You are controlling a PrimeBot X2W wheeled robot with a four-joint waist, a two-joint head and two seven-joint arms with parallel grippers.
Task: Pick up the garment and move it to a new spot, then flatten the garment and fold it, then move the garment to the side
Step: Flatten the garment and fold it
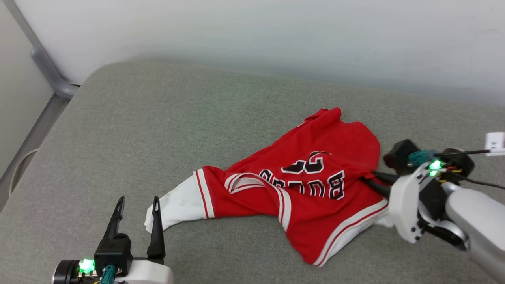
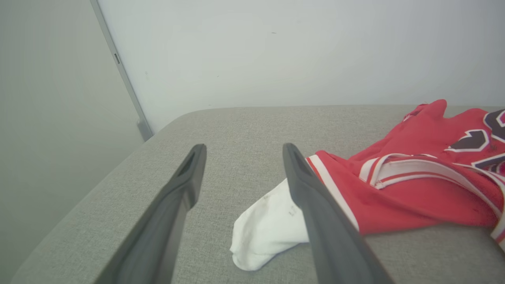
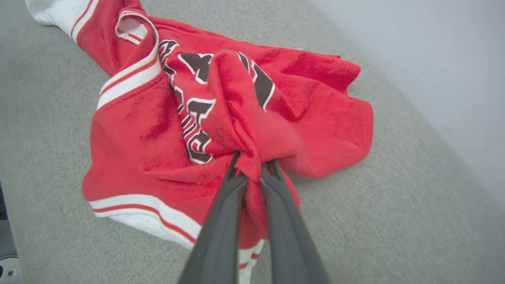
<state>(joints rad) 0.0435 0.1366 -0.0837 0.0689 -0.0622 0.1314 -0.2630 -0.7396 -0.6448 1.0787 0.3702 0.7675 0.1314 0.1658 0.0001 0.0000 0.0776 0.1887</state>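
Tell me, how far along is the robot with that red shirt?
Early days. Nothing looks finished: the garment lies crumpled on the grey cushion. In hand: the right hand is pinched shut on a bunch of its red cloth, while the left hand waits open near the white sleeve. Left to do: moving it, flattening, folding and setting it aside.

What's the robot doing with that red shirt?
The robot's right tool has pinched a bunch of the red jersey, which lies crumpled on the grey cushion. Its left tool is open and empty, close to the jersey's white sleeve. The jersey isn't flattened or folded yet.
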